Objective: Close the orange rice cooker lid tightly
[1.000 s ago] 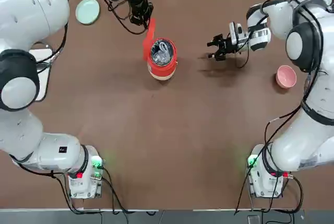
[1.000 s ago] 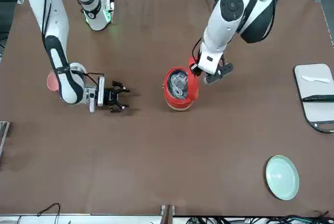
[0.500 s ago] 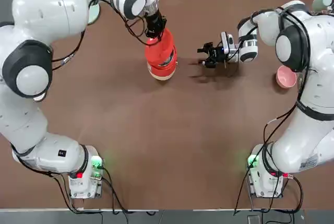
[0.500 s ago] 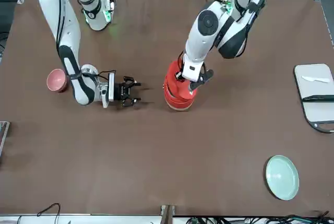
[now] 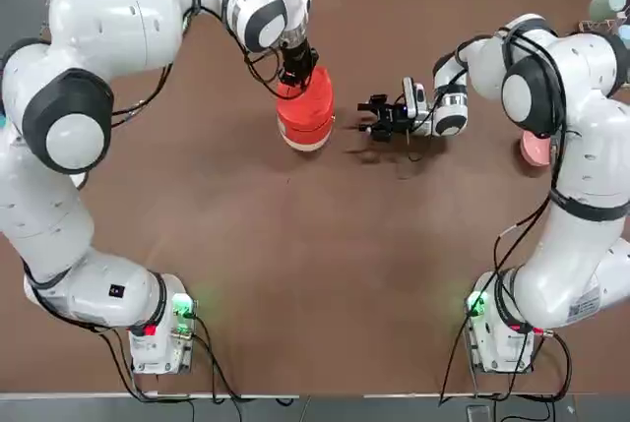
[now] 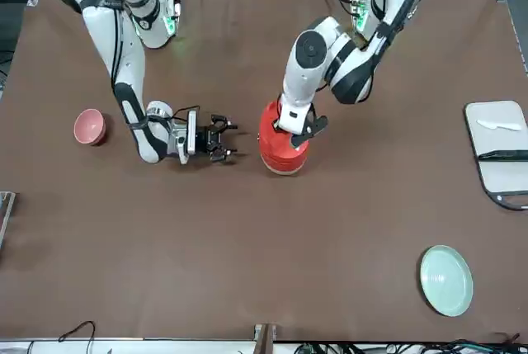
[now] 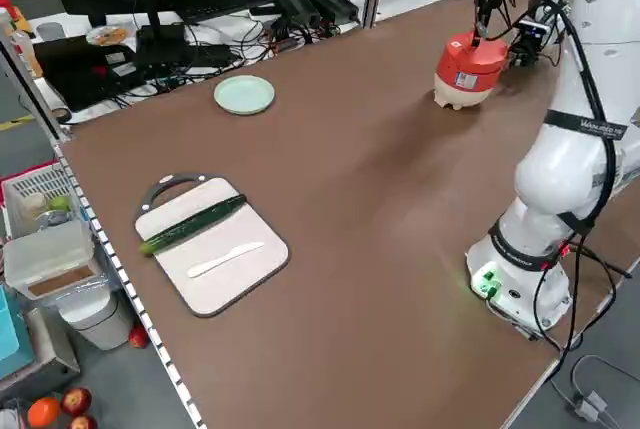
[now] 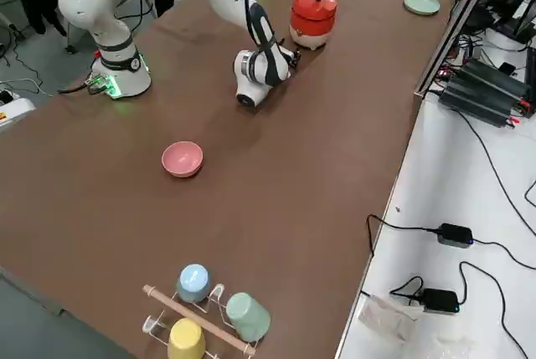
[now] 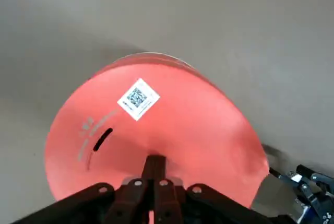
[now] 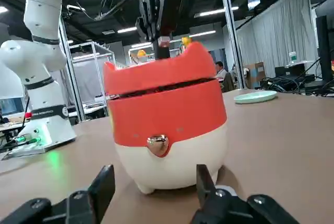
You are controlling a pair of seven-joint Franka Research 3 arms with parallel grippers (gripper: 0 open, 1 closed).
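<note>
Looking down on the bench (image 5: 295, 245), you are seeing the left pincer (image 5: 295, 76) at the far middle, its fingers clenched together and pressing down on the far edge of the lid (image 5: 305, 104). The lid is lying nearly flat on the orange rice cooker (image 5: 305, 127), which is standing upright on its cream base near the centre of the bench. From the right wrist camera you are still seeing a thin dark seam (image 10: 162, 89) running between lid and body, a little wider toward one side, so the lid is not sitting fully flush. A small white square code label (image 9: 138, 98) is showing on top of the lid in the left wrist view. Just to the right of the cooker, the right pincer (image 5: 366, 117) is lying low over the bench, pointing sideways at the cooker's silver latch button (image 10: 157, 144), its fingers released and spread wide, close to the cooker but not touching it. Farther right, a pink bowl (image 5: 536, 150) is sitting partly hidden behind the right arm.
</note>
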